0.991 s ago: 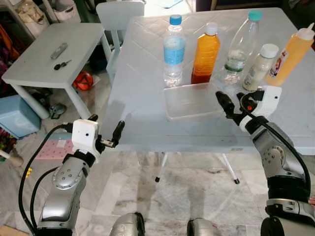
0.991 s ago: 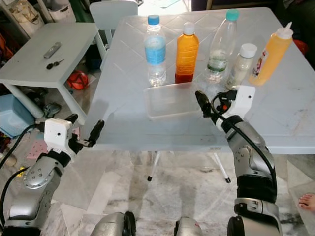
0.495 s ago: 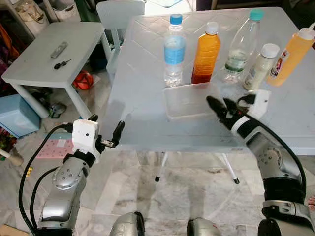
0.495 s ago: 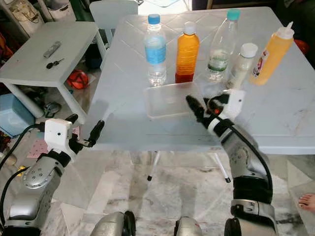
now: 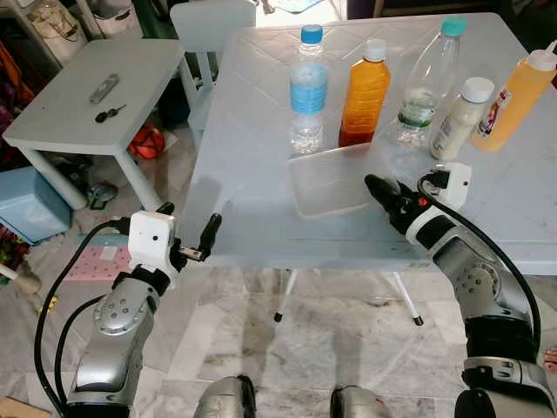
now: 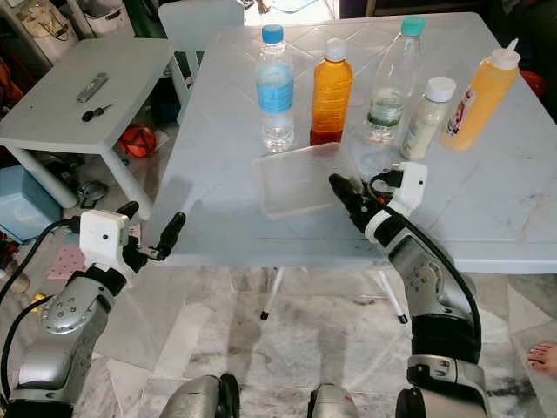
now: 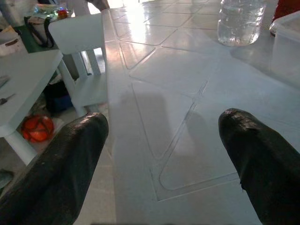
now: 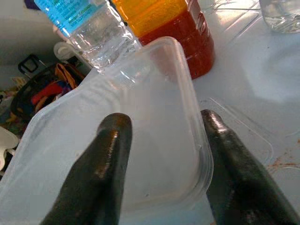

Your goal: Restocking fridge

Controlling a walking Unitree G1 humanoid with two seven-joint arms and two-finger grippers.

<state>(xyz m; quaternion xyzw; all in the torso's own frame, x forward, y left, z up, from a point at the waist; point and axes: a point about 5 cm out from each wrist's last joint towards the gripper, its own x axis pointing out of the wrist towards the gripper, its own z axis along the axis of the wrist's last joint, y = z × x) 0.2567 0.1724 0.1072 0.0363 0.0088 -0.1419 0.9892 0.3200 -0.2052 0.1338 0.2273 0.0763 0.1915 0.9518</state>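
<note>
Right now I am reaching my right gripper [image 5: 380, 188] across the desk [image 5: 252, 131] toward the clear plastic container [image 5: 331, 178], which is lying flat near the desk's front edge, just ahead of the row of bottles. It lies directly ahead of the gripper, its long axis running across my view and slightly skewed, with its left front corner turned toward me. In the right wrist view my two fingers [image 8: 110, 154] are standing apart on either side of the right front corner, one over the container's inside and one beyond its side wall, so the rim is sitting between them; I am not yet clamping it, as far as I can judge. My right forearm is angling up from below the desk edge, wrist bent inward toward the container. My left gripper [image 5: 187, 233] is hovering off the desk's left front corner, fingers spread wide and holding nothing, well apart from the container. So the right arm is plainly the nearer one for this pick.
</note>
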